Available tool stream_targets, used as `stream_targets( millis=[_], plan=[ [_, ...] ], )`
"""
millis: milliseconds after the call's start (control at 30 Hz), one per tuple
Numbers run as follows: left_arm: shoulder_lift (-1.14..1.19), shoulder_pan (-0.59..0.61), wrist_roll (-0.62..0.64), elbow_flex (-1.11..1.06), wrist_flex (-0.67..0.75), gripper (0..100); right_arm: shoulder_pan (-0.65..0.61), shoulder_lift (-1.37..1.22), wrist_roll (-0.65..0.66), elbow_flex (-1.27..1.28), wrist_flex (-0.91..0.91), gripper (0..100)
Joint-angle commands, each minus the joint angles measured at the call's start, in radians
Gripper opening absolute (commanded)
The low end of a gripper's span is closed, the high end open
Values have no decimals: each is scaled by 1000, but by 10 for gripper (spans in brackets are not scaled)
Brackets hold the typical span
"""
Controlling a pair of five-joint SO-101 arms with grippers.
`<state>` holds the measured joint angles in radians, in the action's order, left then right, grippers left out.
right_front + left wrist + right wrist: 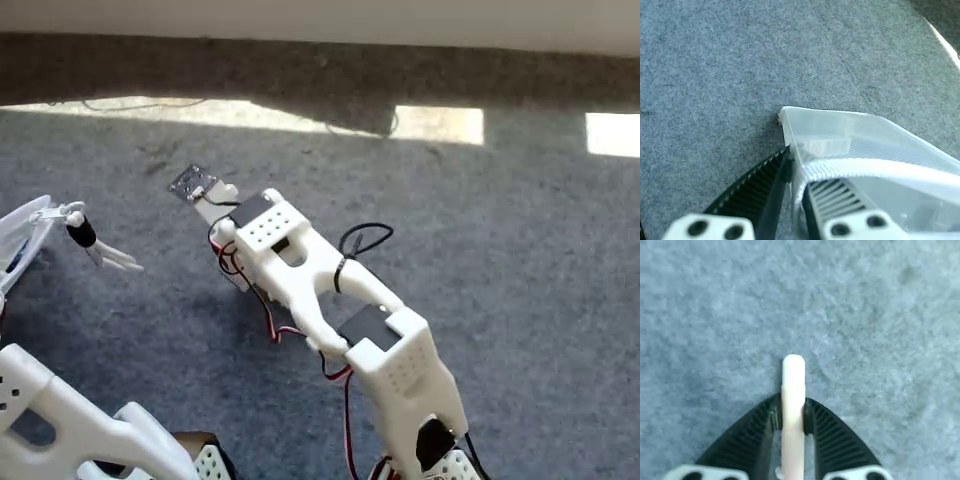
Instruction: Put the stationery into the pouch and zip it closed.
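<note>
— What is under everything?
— A grey carpet (520, 260) (715, 60) (865, 315), felt-like, with a darker band along its far edge.
— What is over it?
— At the left edge is a clear pouch (18, 245) (850, 130). My left gripper holds it. Its corner is over the carpet, but I cannot tell whether it touches. At the pouch's tip is a short black-and-white piece (80, 232) with two thin white prongs (118, 262).
— And further in?
— The camera board on my right wrist, well apart from the pouch.
— Anything else?
— Bright sun patches (438, 124) on the far side, and a thin wire (120, 103) by the left one.
</note>
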<state>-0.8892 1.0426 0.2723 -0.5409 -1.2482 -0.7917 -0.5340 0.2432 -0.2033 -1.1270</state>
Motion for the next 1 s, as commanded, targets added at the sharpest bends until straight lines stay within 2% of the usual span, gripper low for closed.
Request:
stream_targets(
  millis=[0, 233, 467, 767, 967],
  plan=[
    [-1, -74, -21, 21, 20, 11, 42, 125, -11, -21, -18, 4],
    [-1, -209, -23, 36, 3, 11, 67, 295, -11, 143, 42, 4],
    [-1, -423, -94, 130, -110, 10, 65, 532, -12, 397, 232, 4],
    [-1, -630, -114, 133, -121, 11, 87, 929, -17, 719, 447, 4],
    [7, -768, -118, 133, -115, 11, 160, 1175, -193, 835, 530, 4]
  ],
)
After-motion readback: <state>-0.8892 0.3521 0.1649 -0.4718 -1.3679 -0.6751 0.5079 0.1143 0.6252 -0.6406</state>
